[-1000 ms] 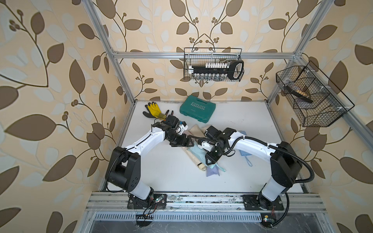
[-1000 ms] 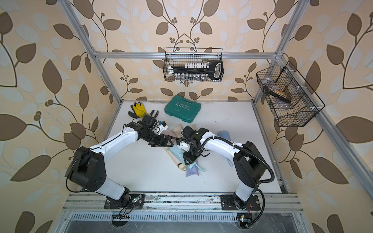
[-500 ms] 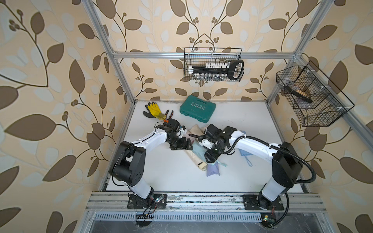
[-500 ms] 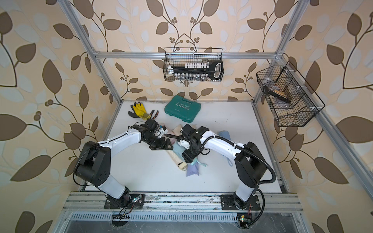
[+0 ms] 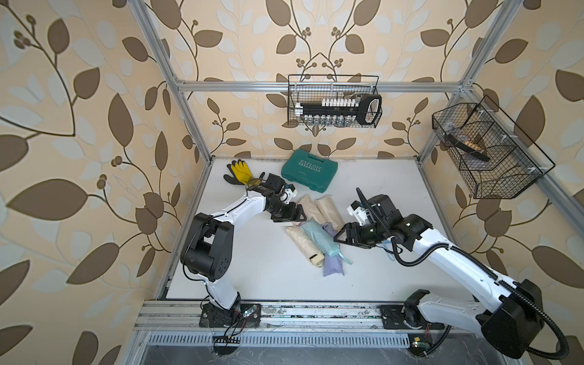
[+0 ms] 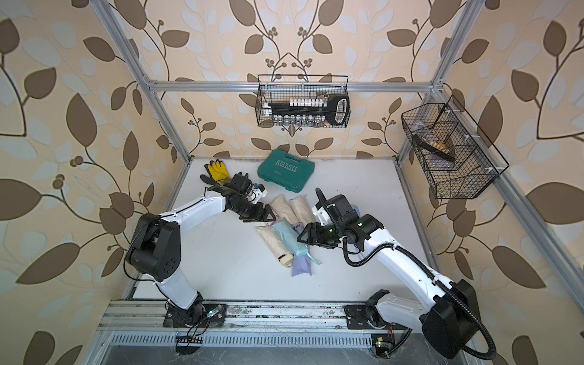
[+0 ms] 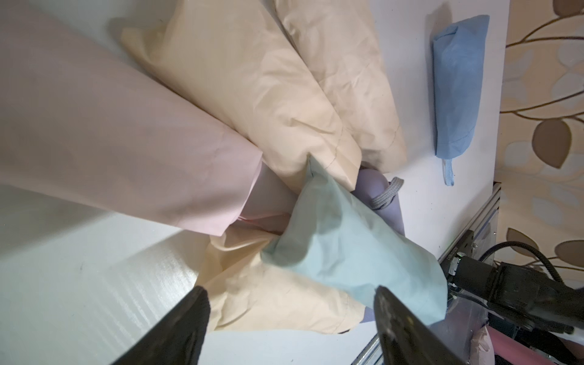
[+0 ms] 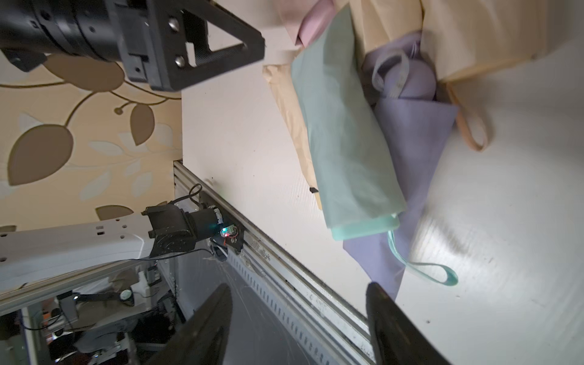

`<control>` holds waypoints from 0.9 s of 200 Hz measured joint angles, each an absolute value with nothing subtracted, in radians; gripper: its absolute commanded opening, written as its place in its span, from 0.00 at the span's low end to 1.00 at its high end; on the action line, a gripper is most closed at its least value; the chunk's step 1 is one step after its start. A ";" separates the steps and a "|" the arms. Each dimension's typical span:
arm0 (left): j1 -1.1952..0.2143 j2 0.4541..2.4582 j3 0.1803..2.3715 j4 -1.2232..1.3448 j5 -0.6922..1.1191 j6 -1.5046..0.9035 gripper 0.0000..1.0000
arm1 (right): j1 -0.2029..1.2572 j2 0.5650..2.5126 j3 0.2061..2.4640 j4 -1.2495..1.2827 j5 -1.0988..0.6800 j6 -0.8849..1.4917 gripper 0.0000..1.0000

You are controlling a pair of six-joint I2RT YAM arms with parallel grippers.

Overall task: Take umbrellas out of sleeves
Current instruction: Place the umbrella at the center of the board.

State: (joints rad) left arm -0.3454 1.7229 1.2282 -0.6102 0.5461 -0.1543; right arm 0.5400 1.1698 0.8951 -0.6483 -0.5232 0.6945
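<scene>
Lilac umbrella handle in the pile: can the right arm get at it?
Probably yes. The right gripper is open right beside the lilac handle, which pokes out uncovered on that side. The mint sleeve and a cream sleeve crowd it but do not cover it.

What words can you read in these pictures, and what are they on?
"EXPLOIT": white letters on the lid of the green case, in both top views.
Tiny print under it: too small to read.
Small print on the right arm's black base plate in the left wrist view: too blurred to read.
</scene>
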 measured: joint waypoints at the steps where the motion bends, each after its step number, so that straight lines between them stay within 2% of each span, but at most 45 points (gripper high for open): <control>1: -0.345 1.724 1.229 -0.611 0.546 -0.154 0.83 | 0.540 1.169 0.892 -0.648 -0.525 0.697 0.63; 63: -0.345 1.757 1.246 -0.628 0.550 -0.146 0.82 | 0.536 1.045 0.688 -0.590 -0.603 0.860 0.54; 122: -0.346 1.757 1.246 -0.627 0.551 -0.149 0.82 | 0.536 1.193 0.736 -0.636 -0.607 0.694 0.53; 130: -0.346 1.757 1.246 -0.627 0.551 -0.149 0.82 | 0.533 1.198 0.736 -0.624 -0.615 0.708 0.49; 158: -0.347 1.757 1.246 -0.628 0.551 -0.156 0.82 | 0.529 1.197 0.706 -0.498 -0.647 0.907 0.54; 180: -0.347 1.758 1.249 -0.628 0.550 -0.165 0.82 | 0.527 1.112 0.617 -0.403 -0.628 1.110 0.55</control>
State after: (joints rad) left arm -0.3473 1.7576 1.2491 -0.6277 0.5503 -0.1646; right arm 0.5274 1.1122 0.6170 -0.4034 -0.6277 1.1099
